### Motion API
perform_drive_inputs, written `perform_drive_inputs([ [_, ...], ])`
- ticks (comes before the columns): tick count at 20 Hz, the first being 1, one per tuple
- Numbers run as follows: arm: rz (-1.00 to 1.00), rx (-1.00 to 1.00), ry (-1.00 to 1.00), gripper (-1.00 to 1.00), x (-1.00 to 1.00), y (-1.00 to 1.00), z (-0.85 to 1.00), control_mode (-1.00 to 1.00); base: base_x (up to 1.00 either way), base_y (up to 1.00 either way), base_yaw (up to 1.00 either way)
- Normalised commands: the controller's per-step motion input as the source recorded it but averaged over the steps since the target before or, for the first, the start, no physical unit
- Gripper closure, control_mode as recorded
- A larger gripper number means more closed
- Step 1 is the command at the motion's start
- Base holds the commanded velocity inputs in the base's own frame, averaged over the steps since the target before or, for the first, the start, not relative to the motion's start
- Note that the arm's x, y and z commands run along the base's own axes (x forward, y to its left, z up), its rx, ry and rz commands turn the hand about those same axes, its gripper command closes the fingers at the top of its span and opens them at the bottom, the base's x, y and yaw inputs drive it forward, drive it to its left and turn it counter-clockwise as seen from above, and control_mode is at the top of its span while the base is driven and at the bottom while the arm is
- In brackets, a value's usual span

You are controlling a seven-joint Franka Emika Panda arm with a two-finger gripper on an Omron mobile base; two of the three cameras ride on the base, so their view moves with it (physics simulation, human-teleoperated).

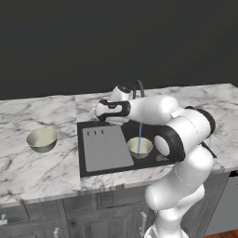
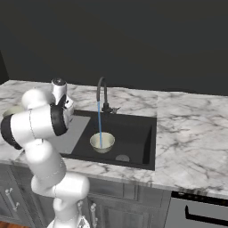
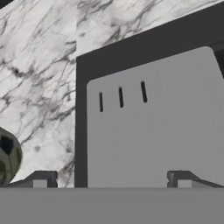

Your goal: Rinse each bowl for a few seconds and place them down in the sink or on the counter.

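Spread wide and carrying nothing, the gripper [image 3: 112,178] is hovering over the grey drainboard [image 3: 153,127], its fingertips [image 3: 40,178] showing at six o'clock in the hand view. At nine o'clock on the marble counter [image 1: 28,172] the second bowl [image 1: 42,139] is waiting, while the first bowl [image 1: 139,147] is sitting in the sink [image 1: 93,171] under the running faucet [image 1: 138,86]. Judging by this, the arm should be swinging toward nine o'clock, lowering one finger inside the rim and closing gently so the smooth glaze is not slipping.
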Motion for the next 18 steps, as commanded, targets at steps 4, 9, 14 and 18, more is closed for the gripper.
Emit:
perform_drive_inputs([
  [4,-0.03,-0.04,0.03,-1.0,0.18,0.48,0.04,-1.0,0.0,0.0,0.0],
  [9,-0.03,-0.03,0.06,-1.0,0.17,0.47,0.01,-1.0,0.0,0.0,0.0],
  [14,-0.04,-0.01,0.05,-1.0,0.14,0.49,0.0,-1.0,0.0,0.0,0.0],
  [18,-0.04,-0.01,0.07,-1.0,0.12,0.49,0.0,-1.0,0.0,0.0,0.0],
])
